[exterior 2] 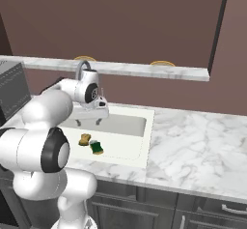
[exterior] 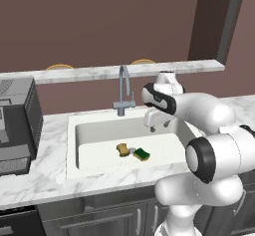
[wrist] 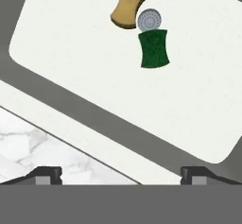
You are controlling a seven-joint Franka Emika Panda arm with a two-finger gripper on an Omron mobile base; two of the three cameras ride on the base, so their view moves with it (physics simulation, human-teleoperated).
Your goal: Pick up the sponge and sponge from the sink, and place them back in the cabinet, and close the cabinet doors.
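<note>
Two sponges lie side by side on the floor of the white sink [exterior: 72,145], apart from each other with the round drain [wrist: 149,20] between them. One is the golden-tan sponge [exterior: 123,149] [exterior 2: 85,139] [wrist: 127,6]. The other is the dark green sponge [exterior: 142,154] [exterior 2: 97,147] [wrist: 153,48]. My gripper [exterior: 158,127] [exterior 2: 89,121] [wrist: 121,173] hangs open and empty above the front of the basin, well above and in front of the sponges, pointing down. The cabinet and the cabinet doors are in view below the counter.
The grey gooseneck faucet [exterior: 123,88] rises just left of my hand. A dark grey appliance [exterior: 17,125] stands on the counter to the left of the sink. A raised marble ledge [exterior: 99,72] runs along the back. White marble counter [exterior 2: 193,141] stretches to the right.
</note>
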